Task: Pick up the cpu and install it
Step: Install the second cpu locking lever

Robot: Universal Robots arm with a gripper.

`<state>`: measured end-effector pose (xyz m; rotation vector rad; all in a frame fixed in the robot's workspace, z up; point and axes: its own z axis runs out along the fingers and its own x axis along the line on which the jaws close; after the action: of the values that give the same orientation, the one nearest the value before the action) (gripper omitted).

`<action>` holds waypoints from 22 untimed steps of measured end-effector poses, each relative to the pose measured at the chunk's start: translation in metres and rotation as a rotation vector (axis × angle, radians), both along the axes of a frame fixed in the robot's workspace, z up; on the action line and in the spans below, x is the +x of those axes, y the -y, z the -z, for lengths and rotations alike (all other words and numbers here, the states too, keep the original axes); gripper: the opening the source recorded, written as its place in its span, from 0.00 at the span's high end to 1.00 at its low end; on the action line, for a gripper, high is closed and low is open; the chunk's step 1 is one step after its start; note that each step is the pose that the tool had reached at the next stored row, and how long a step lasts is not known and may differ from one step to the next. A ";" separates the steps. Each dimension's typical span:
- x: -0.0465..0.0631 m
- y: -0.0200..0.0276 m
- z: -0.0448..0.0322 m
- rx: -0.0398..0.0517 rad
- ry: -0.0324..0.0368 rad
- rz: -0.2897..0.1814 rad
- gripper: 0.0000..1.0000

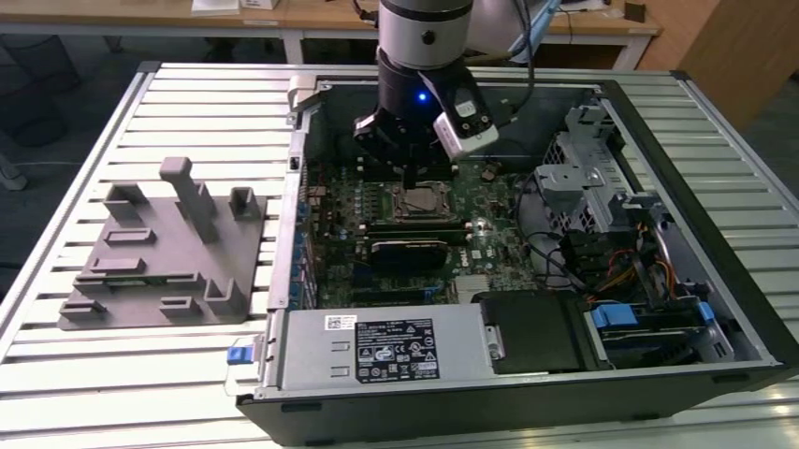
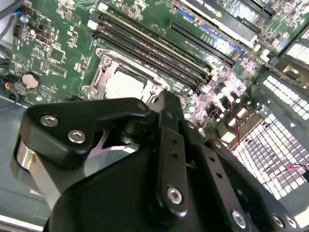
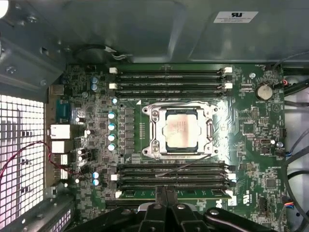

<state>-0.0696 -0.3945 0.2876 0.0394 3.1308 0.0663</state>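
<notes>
The cpu (image 3: 181, 130) sits seated in its socket in the first wrist view. The hand (image 3: 165, 205) hangs above the board with fingers pressed together, grasping nothing. Exterior view adds a grey tray (image 1: 160, 248) on the tabletop (image 1: 75, 374)

Exterior high; wrist views near motherboard (image 3: 193, 145).

cpu (image 3: 181, 129): pale brushed-metal top, dull sheen, in a shiny bare-steel socket frame (image 3: 153, 131). Circuit board (image 3: 251, 145) glossy green. Gripper (image 2: 164, 159) matt black, bright steel screws. Tray (image 1: 156, 257) matt grey plastic. Bench (image 1: 187, 103) ribbed, satin aluminium. Case (image 1: 736, 281) black-painted sheet metal.
</notes>
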 end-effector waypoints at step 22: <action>0.004 -0.0001 0.0146 0.0003 -0.0004 0.000 0.89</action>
<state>-0.0653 -0.3944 0.2730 0.0395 3.1312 0.0669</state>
